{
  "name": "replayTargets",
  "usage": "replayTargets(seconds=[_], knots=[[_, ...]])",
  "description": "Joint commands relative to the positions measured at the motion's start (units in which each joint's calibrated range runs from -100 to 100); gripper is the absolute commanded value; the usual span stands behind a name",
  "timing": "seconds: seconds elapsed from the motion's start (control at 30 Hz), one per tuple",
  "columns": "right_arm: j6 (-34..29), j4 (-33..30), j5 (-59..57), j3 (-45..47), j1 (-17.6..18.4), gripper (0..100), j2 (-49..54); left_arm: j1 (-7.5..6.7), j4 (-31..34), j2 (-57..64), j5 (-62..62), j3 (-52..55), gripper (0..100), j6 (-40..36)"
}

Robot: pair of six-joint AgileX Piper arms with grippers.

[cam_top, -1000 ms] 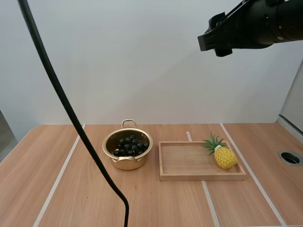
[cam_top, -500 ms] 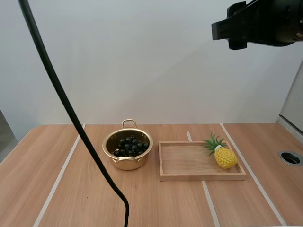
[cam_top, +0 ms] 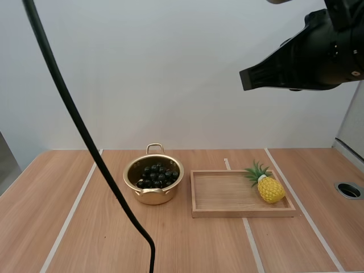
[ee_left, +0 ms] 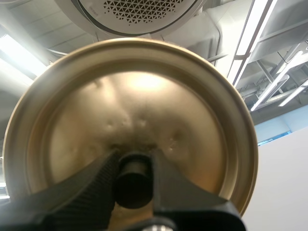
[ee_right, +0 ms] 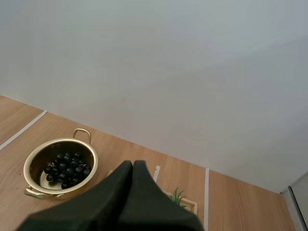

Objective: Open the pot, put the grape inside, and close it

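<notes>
The left gripper [ee_left: 134,166] is clamping its jaws on the knob [ee_left: 132,188] of the gold lid [ee_left: 144,110], ready for closing. The grape bunch [cam_top: 156,175] is sitting inside the open pot [cam_top: 128,177], well below the right gripper [ee_right: 132,168], whose jaws are pressing together, empty.

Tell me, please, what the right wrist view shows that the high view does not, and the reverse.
The right wrist view adds a view along my right gripper, its jaws lying together as one dark wedge, shut on nothing, high above the table. The high view adds the whole wooden tray and the yellow body of the pineapple in its right end. Both share the golden pot, open with no lid on it, the bunch of dark grapes inside it, and the wooden table.
</notes>
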State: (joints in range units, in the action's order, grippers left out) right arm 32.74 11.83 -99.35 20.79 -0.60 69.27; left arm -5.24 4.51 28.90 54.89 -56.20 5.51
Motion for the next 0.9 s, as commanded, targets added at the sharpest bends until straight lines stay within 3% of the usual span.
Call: replayTargets(seconds=[0.0,0.4,0.73,0.87], knots=[[1.04,2.1,-0.65,0.59,0.78,0,0.61,-0.13,0.45,0.25,-1.36,-0.19,0,-0.15],[1.03,2.91,-0.65,14.05,3.64,0,9.39,-0.13,0.45,0.25,5.48,-0.19,0,-0.15],[1.18,3.06,-0.65,15.11,3.64,0,10.73,-0.13,0.45,-4.07,44.63,-0.06,0,-0.15],[1.18,3.43,-0.65,15.11,3.64,0,10.73,-0.13,0.45,-7.51,45.11,-0.06,0,1.01]])
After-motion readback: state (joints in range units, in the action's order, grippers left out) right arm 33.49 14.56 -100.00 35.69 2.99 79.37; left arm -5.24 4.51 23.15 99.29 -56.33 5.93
